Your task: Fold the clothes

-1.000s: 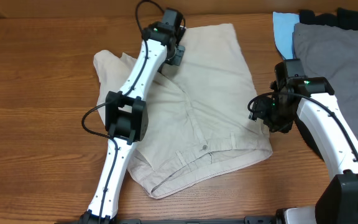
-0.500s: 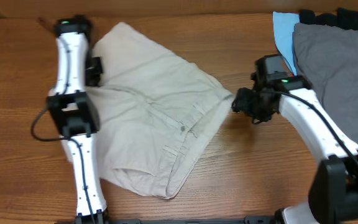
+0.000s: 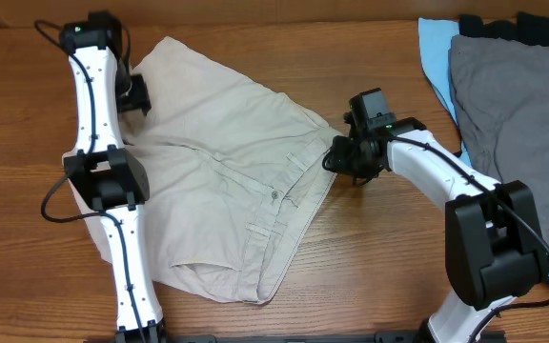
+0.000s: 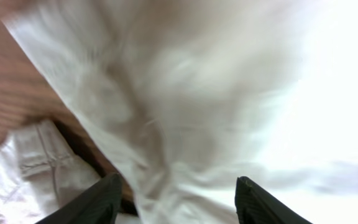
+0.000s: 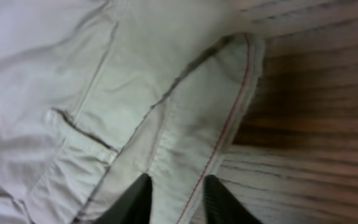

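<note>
Clothes [image 3: 227, 181]: beige shorts, lying rumpled on the wooden surface [image 3: 370, 276], from the centre of the overhead view out toward 9 o'clock. Waistband [image 3: 298, 205] along the 4 o'clock side, button showing near its middle; legs toward 11 and 7 o'clock.

Left claw [image 3: 136, 95]: at the shorts' 10 o'clock edge, fingers [image 4: 104, 199] spread wide apart in the wrist view, pale cloth blurred beyond them, nothing seen clamped.

Right claw [image 3: 339, 157]: at the shorts' 3 o'clock corner, low over the cloth. Fingers [image 5: 135, 199] drawn close, flanking a folded strip of waistband with red stitching along its edge. Cannot tell whether pinched or just straddled.

At 1 to 3 o'clock of the surface, well apart from the shorts: grey garment [image 3: 513, 105], lying over a light blue garment [image 3: 434, 48], with a black garment [image 3: 513, 27] at its 12 o'clock end.
</note>
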Available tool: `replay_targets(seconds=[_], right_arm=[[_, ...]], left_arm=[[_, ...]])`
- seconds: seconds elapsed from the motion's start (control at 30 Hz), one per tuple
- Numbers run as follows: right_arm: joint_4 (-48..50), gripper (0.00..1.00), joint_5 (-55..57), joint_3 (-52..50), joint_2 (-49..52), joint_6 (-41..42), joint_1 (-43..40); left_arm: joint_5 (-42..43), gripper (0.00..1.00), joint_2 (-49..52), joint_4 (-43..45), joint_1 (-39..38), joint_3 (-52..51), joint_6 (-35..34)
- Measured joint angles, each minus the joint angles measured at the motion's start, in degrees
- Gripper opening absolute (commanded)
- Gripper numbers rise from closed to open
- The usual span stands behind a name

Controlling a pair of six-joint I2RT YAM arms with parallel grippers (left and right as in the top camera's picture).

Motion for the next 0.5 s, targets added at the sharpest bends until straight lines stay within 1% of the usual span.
replay_targets(seconds=[0.03,0.07,0.2,0.33,0.5], right_arm=[[0.5,0.07,0.0,0.0,0.0,-0.3,0.3],[0.9,0.04,0.0,0.0,0.0,-0.9,0.8],[2.0,0.04,0.2,0.1,0.2,-1.7,2.9],[1.6,0.04,0.2,0.1,2.1,-3.0,4.5],[0.7,0.04,0.9,0.0,3.6,-4.4,4.5]], left_arm=[[0.2,0.67,-0.2,0.0,-0.5,1.7,0.2],[0.3,0.69,-0.8,0.1,-1.0,3.1,0.3],[1.0,0.77,-4.9,1.3,-2.6,7.2,1.2],[2.6,0.81,-11.5,3.2,-3.7,8.5,2.9],[5.1,0.84,-17.7,4.9,-4.7,9.6,6.6]])
